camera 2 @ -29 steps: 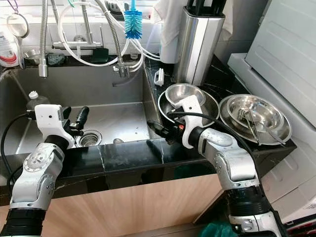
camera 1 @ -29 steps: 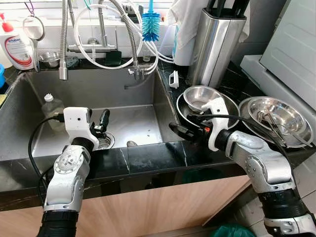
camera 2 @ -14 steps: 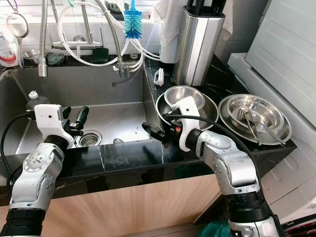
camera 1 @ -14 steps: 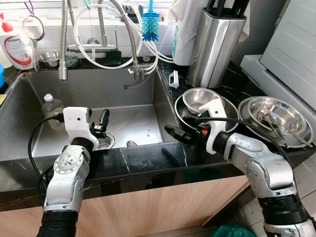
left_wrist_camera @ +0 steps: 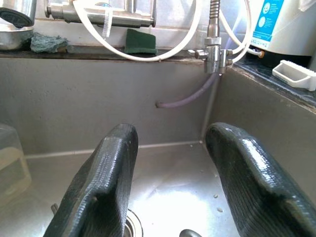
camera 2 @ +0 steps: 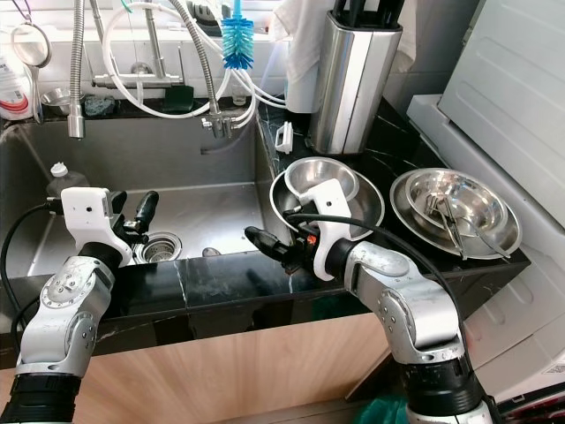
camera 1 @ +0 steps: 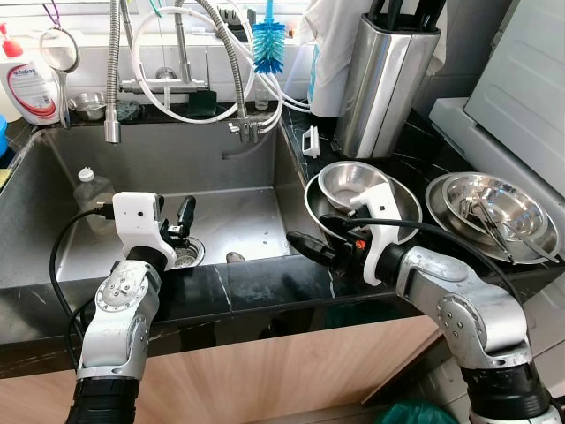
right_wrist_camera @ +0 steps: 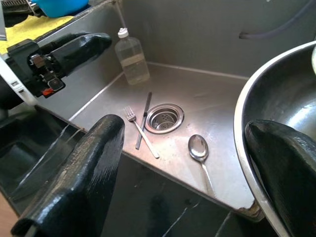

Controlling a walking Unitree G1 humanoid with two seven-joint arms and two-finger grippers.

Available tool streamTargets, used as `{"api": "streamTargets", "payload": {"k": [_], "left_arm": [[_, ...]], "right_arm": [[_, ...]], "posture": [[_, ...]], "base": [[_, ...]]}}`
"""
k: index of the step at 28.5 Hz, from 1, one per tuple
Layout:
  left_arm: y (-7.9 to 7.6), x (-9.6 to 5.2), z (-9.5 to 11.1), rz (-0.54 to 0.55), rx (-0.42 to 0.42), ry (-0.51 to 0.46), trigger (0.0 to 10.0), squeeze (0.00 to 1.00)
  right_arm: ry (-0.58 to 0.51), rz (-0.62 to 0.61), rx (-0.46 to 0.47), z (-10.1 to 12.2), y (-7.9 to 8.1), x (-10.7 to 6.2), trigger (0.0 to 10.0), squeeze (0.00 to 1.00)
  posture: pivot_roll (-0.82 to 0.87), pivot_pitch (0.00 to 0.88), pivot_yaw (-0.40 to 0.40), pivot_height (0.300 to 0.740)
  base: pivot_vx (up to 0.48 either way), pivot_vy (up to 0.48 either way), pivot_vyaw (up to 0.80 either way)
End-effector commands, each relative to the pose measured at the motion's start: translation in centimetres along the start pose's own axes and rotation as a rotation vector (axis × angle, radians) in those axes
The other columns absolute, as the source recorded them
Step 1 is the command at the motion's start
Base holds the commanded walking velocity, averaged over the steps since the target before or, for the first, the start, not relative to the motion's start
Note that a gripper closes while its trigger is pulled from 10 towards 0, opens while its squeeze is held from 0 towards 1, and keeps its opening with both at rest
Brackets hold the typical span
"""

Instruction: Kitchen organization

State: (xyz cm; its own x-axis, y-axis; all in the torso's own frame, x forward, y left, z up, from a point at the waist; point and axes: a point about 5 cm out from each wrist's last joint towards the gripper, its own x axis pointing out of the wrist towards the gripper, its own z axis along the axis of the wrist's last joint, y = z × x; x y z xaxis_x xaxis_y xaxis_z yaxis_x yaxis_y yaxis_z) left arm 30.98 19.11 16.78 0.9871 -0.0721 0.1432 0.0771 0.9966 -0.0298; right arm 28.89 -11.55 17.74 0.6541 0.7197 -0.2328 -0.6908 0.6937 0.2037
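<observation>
The steel sink [camera 1: 53, 190] is the landmark here. The right gripper [camera 1: 305, 245] is hovering just over its front right corner, above the black stone front edge [camera 1: 256, 283], fingers spread wide and holding nothing. One finger [right_wrist_camera: 276, 163] is lying inside a large steel bowl [camera 1: 402, 199] that is sitting on the counter just right of the sink; a smaller bowl [camera 1: 349, 181] is nested in it. Further right of the sink, two more nested steel dishes [camera 1: 503, 208] are holding tongs.

The left gripper [camera 1: 181, 221] is hanging over the sink's front left part, near the drain [right_wrist_camera: 164, 117] — its fingers [left_wrist_camera: 98, 182] are also parted, gripping nothing.

On the sink floor a fork [right_wrist_camera: 140, 131] and a dark straight utensil [right_wrist_camera: 144, 118] are lying just beside the drain, a spoon [right_wrist_camera: 200, 150] on its other side, and a clear bottle [right_wrist_camera: 132, 61] is standing by the left wall. The back half of the basin floor is bare steel — open room.

Behind the sink, a blue bottle brush [camera 1: 269, 44] is hanging among the white hoses, and a white soap bottle [camera 1: 31, 84] with a red label is standing at the back left corner; its writing is too small to read. A tall steel knife block [camera 1: 384, 79] is rising behind the bowls.
</observation>
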Motion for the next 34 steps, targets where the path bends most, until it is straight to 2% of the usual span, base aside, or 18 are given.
{"api": "streamTargets", "payload": {"k": [1,6,10,11,15,19,23,34], "left_arm": [[0.0,-0.1,0.5,-0.005,-0.005,-0.015,10.0,0.0],[-0.1,0.0,0.5,-0.005,-0.007,-0.017,10.0,0.0],[-0.1,0.0,0.5,-0.004,-0.009,-0.019,10.0,0.0],[-0.2,0.0,0.5,-0.003,-0.01,-0.021,10.0,0.0],[-0.2,0.0,0.4,-0.002,-0.013,-0.024,10.0,0.0],[-0.4,0.0,0.4,-0.005,-0.016,-0.026,10.0,0.0],[-0.3,0.0,0.4,-0.005,-0.016,-0.026,10.0,0.0],[-0.4,-0.1,0.4,-0.007,-0.015,-0.019,10.0,0.0]], "right_arm": [[-0.008,-0.007,0.002,0.3,0.2,-0.4,10.0,0.0],[-0.015,-0.054,-0.016,0.7,0.1,-1.1,10.0,0.0],[-0.008,-0.171,-0.093,1.1,-1.0,-1.3,10.0,0.0],[-0.066,-0.229,-0.103,1.9,-1.7,-1.3,10.0,0.0],[-0.181,-0.305,-0.121,3.3,-2.4,-1.4,10.0,0.0],[-0.24,-0.328,-0.089,3.7,-2.7,-1.2,10.0,0.0],[-0.256,-0.315,-0.066,3.8,-2.5,-1.0,10.0,0.0],[-0.178,-0.285,0.009,1.8,-1.7,0.1,10.0,0.0]], "posture": [[0.07,0.012,-0.045,0.74],[0.07,0.007,-0.045,0.74],[0.07,0.0,-0.045,0.74],[0.07,0.0,-0.046,0.74],[0.07,0.0,-0.047,0.74],[0.07,0.0,-0.049,0.74],[0.07,0.0,-0.049,0.74],[0.07,0.0,-0.049,0.74]], "base": [[0.0,0.0,0.0],[0.0,0.0,0.0],[0.0,0.0,0.0],[0.0,0.0,0.0],[0.0,0.0,0.0],[0.0,0.0,0.0],[0.0,0.0,0.0],[0.0,0.0,0.0]]}}
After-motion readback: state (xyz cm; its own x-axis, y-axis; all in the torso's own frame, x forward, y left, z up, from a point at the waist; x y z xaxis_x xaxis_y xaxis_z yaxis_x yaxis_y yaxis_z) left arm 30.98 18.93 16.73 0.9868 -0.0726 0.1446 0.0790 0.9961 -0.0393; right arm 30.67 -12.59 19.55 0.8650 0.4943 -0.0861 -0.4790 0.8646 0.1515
